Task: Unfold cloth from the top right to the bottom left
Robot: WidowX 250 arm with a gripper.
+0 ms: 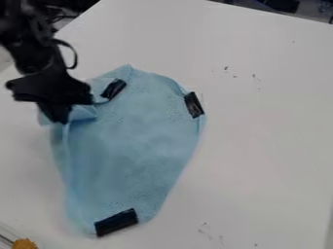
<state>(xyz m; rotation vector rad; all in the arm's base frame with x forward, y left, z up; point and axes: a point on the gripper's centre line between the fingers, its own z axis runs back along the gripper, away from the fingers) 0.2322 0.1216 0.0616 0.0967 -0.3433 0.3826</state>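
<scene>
in the camera view, the blue cloth [139, 146] lies on the white table [267, 136], toward nine o'clock from centre; the gripper [57, 116] is against its ten o'clock edge, whether clenched or released i cannot tell.

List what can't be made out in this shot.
- Whether the hand holds the cloth or only touches it: camera view, the hand covers the contact.
- How the cloth is layered at its upper-left fold: camera view, hidden by the hand and the top layer.
- What the orange-yellow thing at bottom left is: camera view, cut off by the bottom edge.
- What the dark marks on the table are: camera view, too small.
</scene>
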